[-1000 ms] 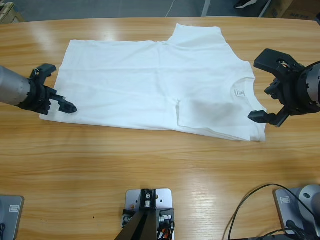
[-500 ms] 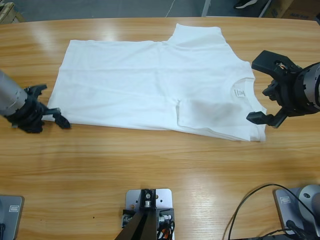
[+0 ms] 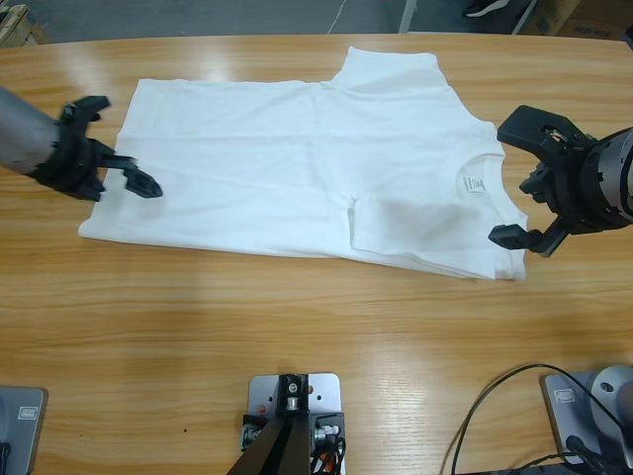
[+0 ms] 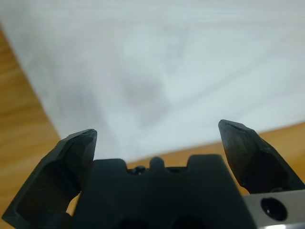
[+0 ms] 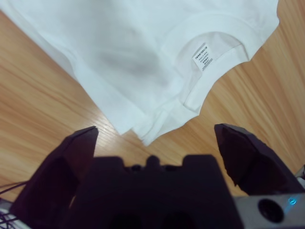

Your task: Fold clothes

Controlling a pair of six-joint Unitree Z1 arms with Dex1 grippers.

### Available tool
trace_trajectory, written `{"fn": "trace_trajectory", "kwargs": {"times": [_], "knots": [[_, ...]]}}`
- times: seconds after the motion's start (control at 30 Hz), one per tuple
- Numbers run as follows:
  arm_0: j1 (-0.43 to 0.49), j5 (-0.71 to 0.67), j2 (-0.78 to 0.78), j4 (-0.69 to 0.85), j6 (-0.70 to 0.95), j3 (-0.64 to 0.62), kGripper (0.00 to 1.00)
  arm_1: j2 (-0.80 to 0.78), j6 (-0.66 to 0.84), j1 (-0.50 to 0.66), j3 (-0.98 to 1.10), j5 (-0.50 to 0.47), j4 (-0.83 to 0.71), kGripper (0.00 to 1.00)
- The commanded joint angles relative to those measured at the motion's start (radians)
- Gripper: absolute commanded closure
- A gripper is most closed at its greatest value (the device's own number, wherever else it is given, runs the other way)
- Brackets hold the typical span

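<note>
Nearest to us, along the table's (image 3: 297,327) front half, we see bare wood grain, with metal mounts and a black cable at the near edge. Just beyond it lies the white T-shirt (image 3: 297,168), spread flat across the middle of the table and partly folded: its lower portion is doubled over itself, so that layered edges show along the near hem toward the collar end. In the high view the round collar (image 3: 485,173) with its neck label (image 3: 474,185) faces the right-hand side, and one sleeve (image 3: 391,69) sticks out toward the far edge of the table.

At the collar end we find the right gripper (image 3: 522,178), its two black jaws spread wide, one off the shoulder side of the collar and the other off the shirt's near corner, holding nothing. Its wrist view looks down on the collar (image 5: 205,57), the label (image 5: 202,56) and the stacked fabric edges at that corner (image 5: 147,129), with wood between the jaws and the cloth.

At the opposite end we see the left gripper (image 3: 119,146), jaws likewise parted and empty, poised at the shirt's bottom edge with one jaw tip over the white cloth. Its wrist view shows the shirt (image 4: 167,67) filling most of the frame between the open jaws, with wood at both sides.

Farthest off, beyond the table's curved rim, is grey floor (image 3: 198,18).
</note>
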Motion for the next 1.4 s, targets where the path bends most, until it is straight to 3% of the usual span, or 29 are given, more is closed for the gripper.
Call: {"fn": "trace_trajectory", "kwargs": {"times": [0.03,0.3,0.4,0.6,0.8,0.93,1.03,1.1,1.27,1.4], "knots": [[0.008,0.011,0.156,-0.071,0.005,0.028,0.0,0.006,0.011,-0.01,0.054,-0.005,0.001,0.009],[0.013,0.025,0.165,-0.067,-0.228,0.197,0.0,0.009,0.011,-0.01,0.055,-0.005,-0.011,0.009],[0.013,0.021,0.132,-0.041,-0.267,0.208,0.0,0.01,0.011,-0.01,0.057,-0.005,-0.012,0.009],[0.006,-0.096,0.058,0.063,-0.374,0.248,0.0,0.011,0.011,-0.01,0.074,-0.005,-0.015,0.009],[-0.113,-0.118,-0.013,0.092,-0.415,0.265,0.0,0.008,0.086,-0.027,0.079,0.018,-0.008,0.009],[-0.194,-0.142,-0.018,0.096,-0.458,0.265,0.0,-0.024,0.13,-0.027,0.188,0.043,-0.285,0.014],[-0.23,-0.143,-0.01,0.103,-0.488,0.275,0.0,0.068,0.095,-0.027,0.298,0.12,-0.527,0.069],[-0.237,-0.143,-0.02,0.113,-0.501,0.276,0.0,0.129,0.093,-0.027,0.339,0.118,-0.589,0.116],[-0.245,-0.14,-0.026,0.118,-0.517,0.284,0.0,0.196,0.093,-0.031,0.4,0.105,-0.759,0.125],[-0.245,-0.131,-0.027,0.119,-0.525,0.284,0.0,0.247,0.083,-0.053,0.392,0.085,-0.762,0.143]]}}
